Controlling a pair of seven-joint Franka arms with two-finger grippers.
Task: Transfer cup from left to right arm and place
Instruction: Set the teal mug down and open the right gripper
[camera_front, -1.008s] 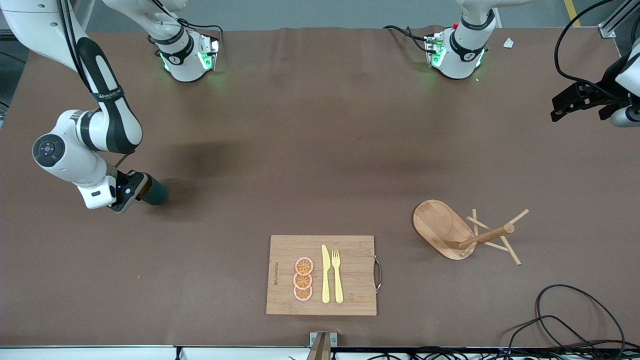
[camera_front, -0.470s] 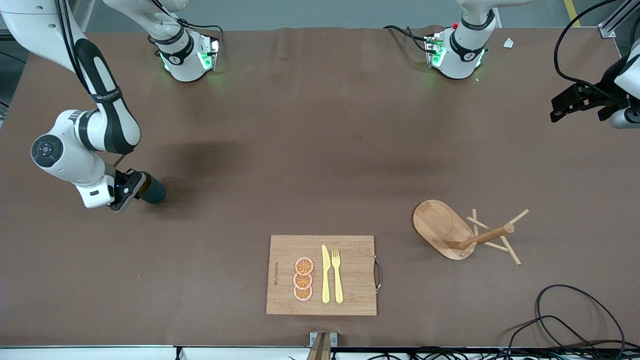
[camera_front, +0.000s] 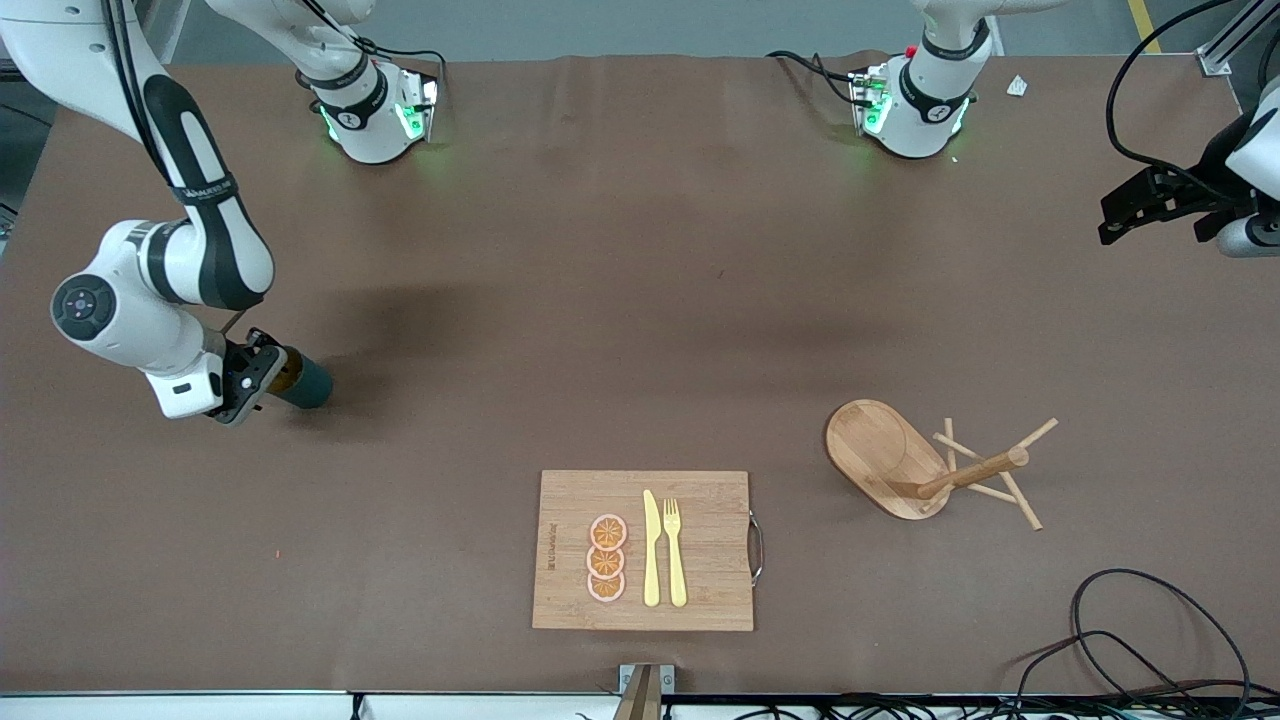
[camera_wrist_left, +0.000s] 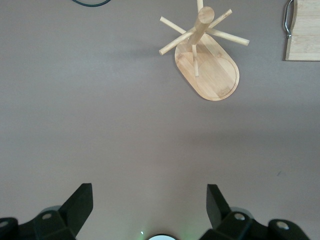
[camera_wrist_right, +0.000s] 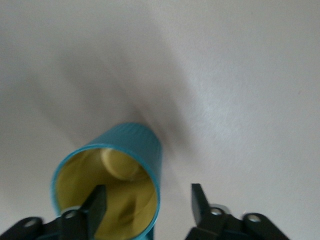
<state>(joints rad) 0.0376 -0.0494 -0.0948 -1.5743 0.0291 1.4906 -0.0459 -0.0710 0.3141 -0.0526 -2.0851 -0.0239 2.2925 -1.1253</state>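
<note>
**Two hazards at cup release: rim snag and tip-over**

Hazard 1, rim snag. In the right wrist view, one finger (camera_wrist_right: 97, 202) of the right gripper (camera_front: 262, 371) sits inside the mouth of the cup (camera_front: 303, 380), against the yellowish inner wall, while the other finger stands outside the teal wall with a visible gap. If the arm moves sideways from this pose, the inner finger would likely catch the rim and drag or topple the cup. A straight lift clear of the rim appears to be the safer exit.

Hazard 2, tip-over. The cup stands on the table (camera_front: 640, 300) directly below the right gripper, toward the right arm's end. Only part of the handle is visible, at the bottom edge of the right wrist view, so contact with it cannot be ruled out.

End-effector state, right. The jaws are spread wider than the cup wall and straddle it. Judged from the gap at the outer finger, the wall is not pinched; whether the inner finger touches it cannot be confirmed.

End-effector state, left. The left gripper (camera_front: 1120, 212) is parked over the left arm's end of the table, well apart from the cup, and waits. Its jaws are spread wide and hold nothing. The wooden mug stand (camera_wrist_left: 206, 64) lies on the table ahead of it, untouched.
</note>
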